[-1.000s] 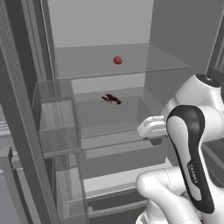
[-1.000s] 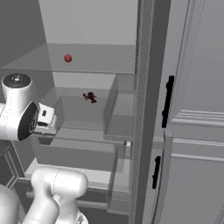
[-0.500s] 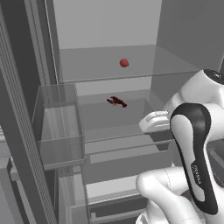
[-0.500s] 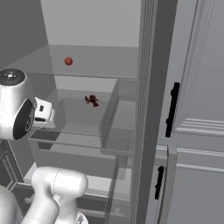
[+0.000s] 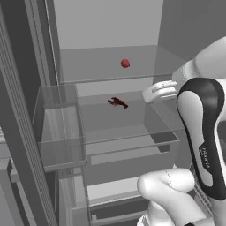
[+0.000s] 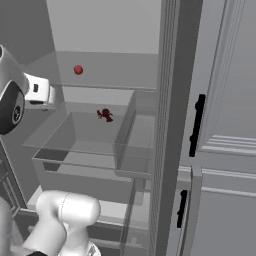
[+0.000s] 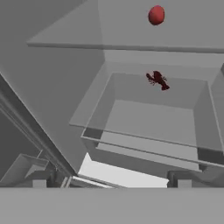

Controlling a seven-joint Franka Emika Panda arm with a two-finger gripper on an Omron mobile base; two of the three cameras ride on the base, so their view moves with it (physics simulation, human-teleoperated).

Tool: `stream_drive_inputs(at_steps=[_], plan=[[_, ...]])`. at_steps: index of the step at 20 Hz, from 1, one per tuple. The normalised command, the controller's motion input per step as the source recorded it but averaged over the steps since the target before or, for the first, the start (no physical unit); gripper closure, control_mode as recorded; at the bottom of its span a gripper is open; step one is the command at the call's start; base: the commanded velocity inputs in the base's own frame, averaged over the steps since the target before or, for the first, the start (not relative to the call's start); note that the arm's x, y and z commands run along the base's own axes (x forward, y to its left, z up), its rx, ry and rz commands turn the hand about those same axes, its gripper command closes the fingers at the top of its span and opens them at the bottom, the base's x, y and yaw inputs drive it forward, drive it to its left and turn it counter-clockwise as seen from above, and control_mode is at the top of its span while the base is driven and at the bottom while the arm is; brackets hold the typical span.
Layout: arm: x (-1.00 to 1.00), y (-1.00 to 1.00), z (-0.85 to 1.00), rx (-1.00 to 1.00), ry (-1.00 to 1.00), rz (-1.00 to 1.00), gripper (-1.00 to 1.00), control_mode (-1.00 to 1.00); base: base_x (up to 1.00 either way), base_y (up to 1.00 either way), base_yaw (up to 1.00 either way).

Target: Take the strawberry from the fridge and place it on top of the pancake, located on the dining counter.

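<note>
Fridge [image 5: 66, 114] interior nearer now, strawberry [image 5: 125, 63] shelved

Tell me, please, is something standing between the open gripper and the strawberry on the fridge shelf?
Nothing visible does. The strawberry sits alone on the upper glass shelf of the open fridge. The dark red lobster-like item lies lower, on another glass shelf, off the path.

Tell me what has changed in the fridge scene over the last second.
The whole view has shifted, so the base has moved; the arm's white hand part now sits higher, near the upper shelf. Nothing was grasped. The strawberry still rests on the upper glass shelf, and the small dark red thing still lies on the lower glass shelf.
</note>
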Motion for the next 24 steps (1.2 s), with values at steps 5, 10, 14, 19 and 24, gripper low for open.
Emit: stream_drive_inputs(at_steps=[5, 10, 14, 19, 24], plan=[[0.72, 0.00, 0.36, 0.00, -0.20, -0.03, -1.00, -1.00, 0.00, 0.00, 0.00], [0.70, -0.06, 0.02, 0.00, 0.00, 0.00, -1.00, -1.00, 0.00, 0.00, 0.00], [0.73, -0.15, 0.00, 0.00, 0.00, 0.00, -1.00, -1.00, 0.00, 0.00, 0.00], [0.80, -0.05, 0.00, 0.00, 0.00, -0.01, -1.00, -1.00, 0.00, 0.00, 0.00], [0.73, 0.00, -0.09, 0.00, 0.00, 0.00, -1.00, -1.00, 0.00, 0.00, 0.00]])
